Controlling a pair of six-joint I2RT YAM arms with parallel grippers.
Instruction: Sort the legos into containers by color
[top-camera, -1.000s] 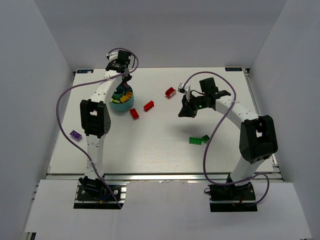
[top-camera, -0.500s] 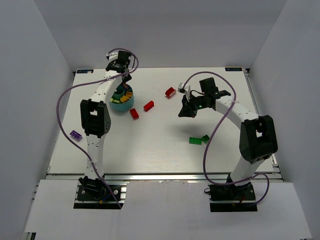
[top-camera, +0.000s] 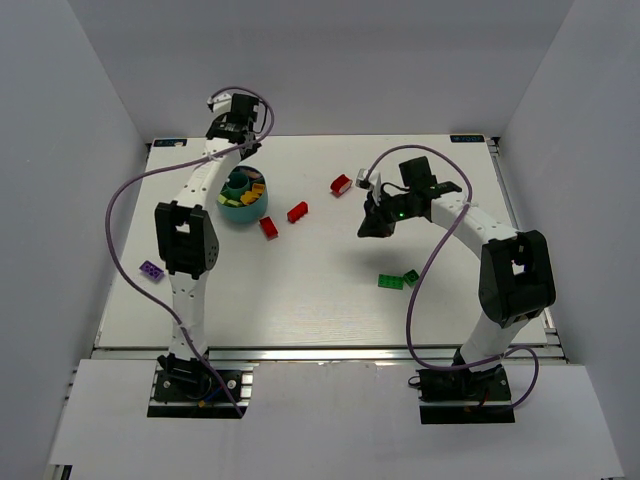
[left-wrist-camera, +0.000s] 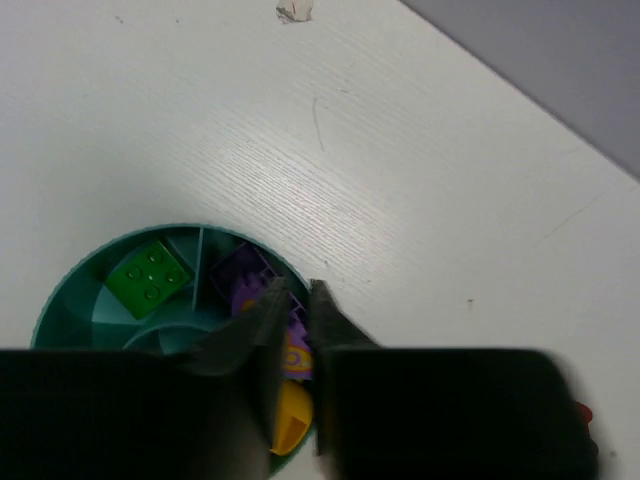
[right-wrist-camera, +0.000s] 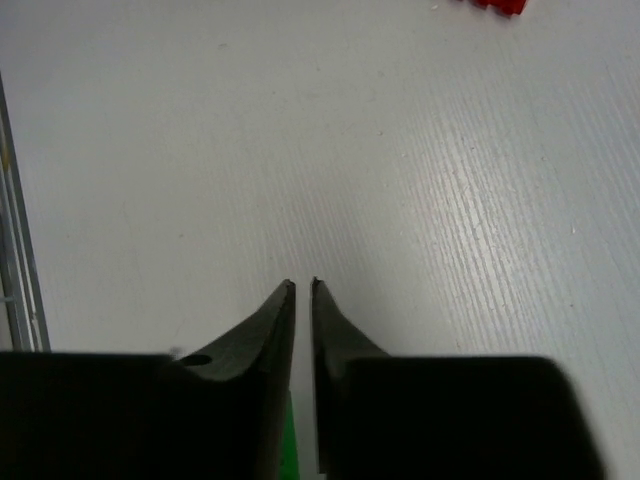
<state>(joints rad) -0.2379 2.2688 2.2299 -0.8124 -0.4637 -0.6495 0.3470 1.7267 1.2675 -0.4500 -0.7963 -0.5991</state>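
Probably a robotics lab: white table (top-camera: 300, 290) boxed by plain white panels (top-camera: 60, 150), aluminium rail (top-camera: 330, 352) in front.

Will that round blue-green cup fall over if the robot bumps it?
Probably not easily: the cup looks wide and low, and the bricks inside add some weight. It would more likely slide on the smooth table than tip. It looks like stiff plastic, so it should keep its shape.

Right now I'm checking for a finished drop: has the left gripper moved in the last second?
Yes. In the top view the left gripper has pulled back from the teal cup toward the far edge of the table; the cup stayed put.
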